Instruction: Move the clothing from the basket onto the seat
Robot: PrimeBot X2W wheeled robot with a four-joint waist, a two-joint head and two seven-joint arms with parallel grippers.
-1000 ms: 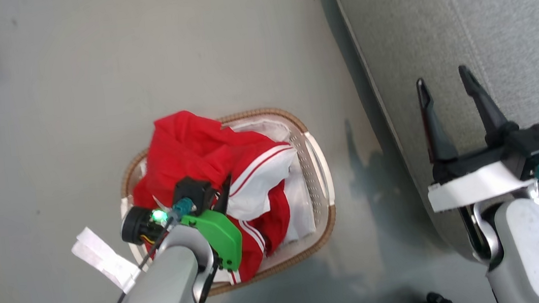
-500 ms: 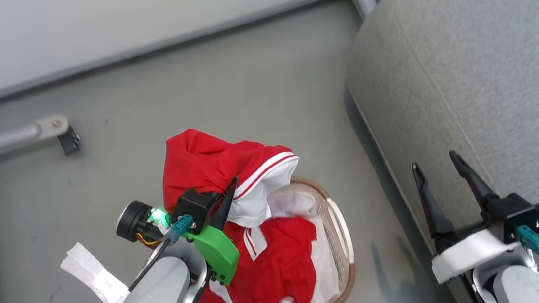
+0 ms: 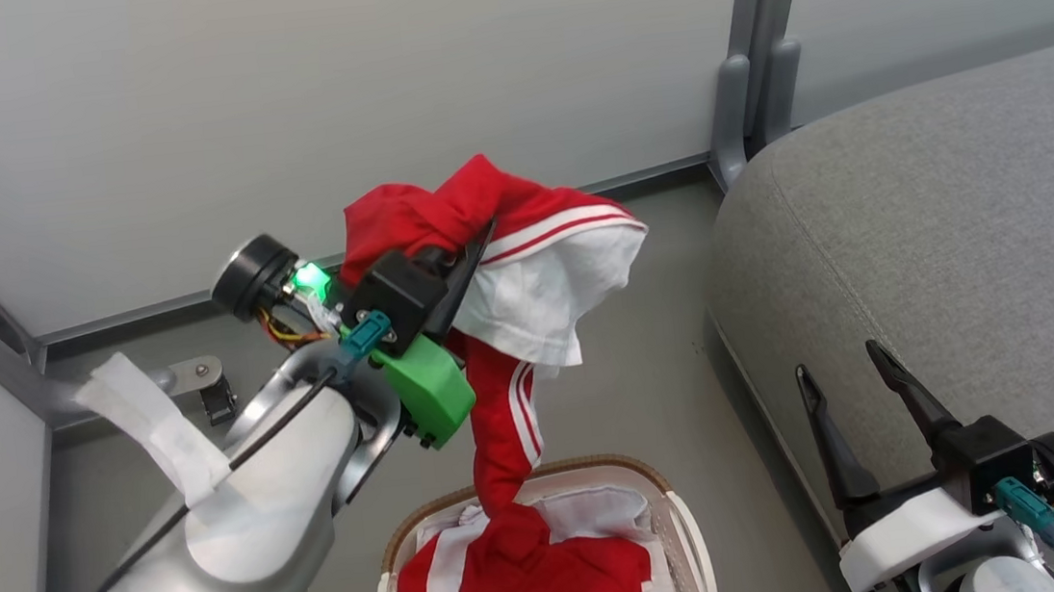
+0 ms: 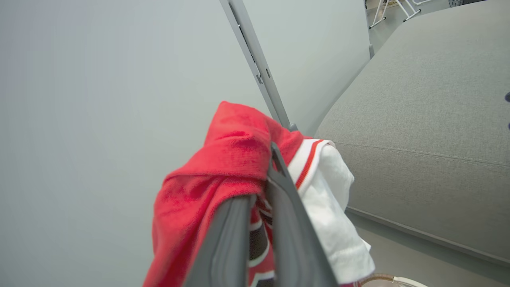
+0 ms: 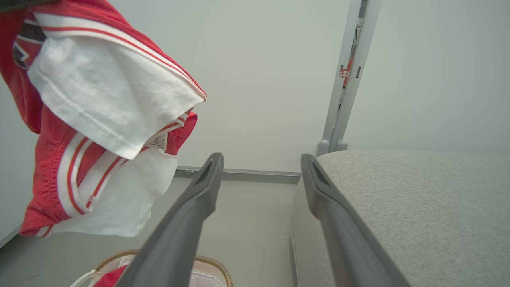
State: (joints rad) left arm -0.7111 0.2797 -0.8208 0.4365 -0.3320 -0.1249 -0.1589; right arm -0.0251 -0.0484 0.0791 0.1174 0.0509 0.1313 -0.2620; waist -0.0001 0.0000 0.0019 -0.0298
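My left gripper [image 3: 474, 243] is shut on a bunch of the red-and-white clothing [image 3: 542, 256], held high above the basket [image 3: 679, 523]. A red length with white stripes [image 3: 501, 424] hangs from the bunch above the basket, where more red-and-white cloth [image 3: 526, 586] lies. In the left wrist view the fingers [image 4: 287, 207] pinch the clothing [image 4: 235, 139], with the grey seat [image 4: 418, 119] beyond. My right gripper [image 3: 835, 359] stands open at the seat's [image 3: 946, 227] front edge. Its wrist view shows the open gripper [image 5: 261, 157], the clothing [image 5: 99, 91] at upper left, the seat [image 5: 418, 207] and the basket rim [image 5: 217, 267].
Pale wall panels stand behind, joined by a grey metal post [image 3: 747, 72] at the seat's far corner. A metal frame foot with a caster [image 3: 207, 390] sits on the floor at left. Grey floor [image 3: 652, 390] lies between the basket and the seat.
The left gripper has lifted the clothing up out of the basket, and one part hangs free above it. The head view has tilted up. The right gripper stays open by the seat.
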